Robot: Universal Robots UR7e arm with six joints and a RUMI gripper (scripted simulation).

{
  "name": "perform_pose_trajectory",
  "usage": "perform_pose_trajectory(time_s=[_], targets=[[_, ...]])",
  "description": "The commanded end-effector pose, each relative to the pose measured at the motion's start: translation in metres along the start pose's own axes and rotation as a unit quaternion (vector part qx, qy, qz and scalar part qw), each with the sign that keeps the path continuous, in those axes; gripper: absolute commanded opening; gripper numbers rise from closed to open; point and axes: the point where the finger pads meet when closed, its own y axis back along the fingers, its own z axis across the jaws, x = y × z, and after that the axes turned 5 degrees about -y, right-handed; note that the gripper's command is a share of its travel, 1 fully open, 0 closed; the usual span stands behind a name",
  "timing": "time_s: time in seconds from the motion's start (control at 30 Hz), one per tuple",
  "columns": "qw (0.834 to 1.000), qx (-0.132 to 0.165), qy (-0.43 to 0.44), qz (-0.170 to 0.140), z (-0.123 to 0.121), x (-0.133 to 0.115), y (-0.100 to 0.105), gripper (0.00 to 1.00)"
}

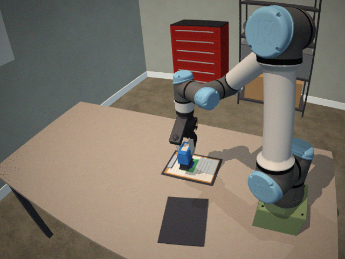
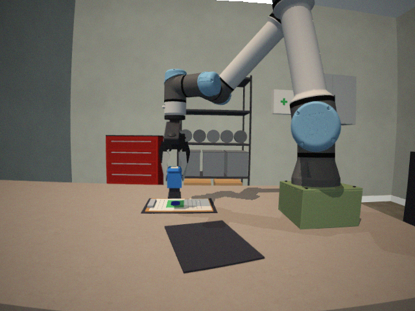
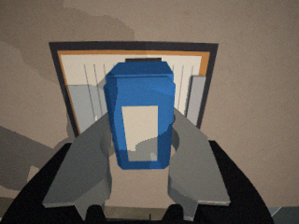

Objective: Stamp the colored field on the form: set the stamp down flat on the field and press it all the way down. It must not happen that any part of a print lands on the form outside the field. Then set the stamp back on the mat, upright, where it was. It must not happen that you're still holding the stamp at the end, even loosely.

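Gripper [image 2: 174,162] is closed on the blue stamp [image 2: 174,177], one gray finger [image 3: 89,168] on each side of it. It points straight down from the arm [image 1: 278,111].

Seen from the side, the stamp is upright and up in the air, its dark bottom just above the form [image 2: 198,205]. It does not touch the paper. On the green field [image 2: 179,204] is a dark blue mark [image 2: 174,203].

From above, the stamp hides most of the green field [image 1: 195,164]; only a bit of green shows beside it. The form [image 1: 206,167] lies on an orange board with a dark edge, in the middle of the table [image 1: 83,156].

From the wrist, the stamp [image 3: 140,117] has a pale patch on top, and the form [image 3: 79,75] lies under it.

A dark mat [image 1: 184,220] lies flat on the table, near the form but not touching it. The arm stands on a green base [image 1: 278,227] at the side of the table. A red cabinet [image 1: 199,50] and a shelf rack [image 1: 240,41] stand by the far wall.
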Motion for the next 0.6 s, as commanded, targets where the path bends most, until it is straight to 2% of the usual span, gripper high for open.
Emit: perform_pose_trajectory(time_s=[0.0, 0.23, 0.3, 0.43, 0.57], targets=[[1.0, -0.001, 0.02, 0.0, -0.004, 0.051, 0.002, 0.18], [0.998, 0.0, 0.061, 0.0, -0.032, 0.146, 0.002, 0.18], [0.998, 0.0, 0.061, 0.0, -0.032, 0.146, 0.002, 0.18], [0.996, 0.0, 0.084, 0.0, -0.055, 0.193, 0.001, 0.18], [0.995, 0.0, 0.103, -0.001, -0.078, 0.228, 0.001, 0.18]])
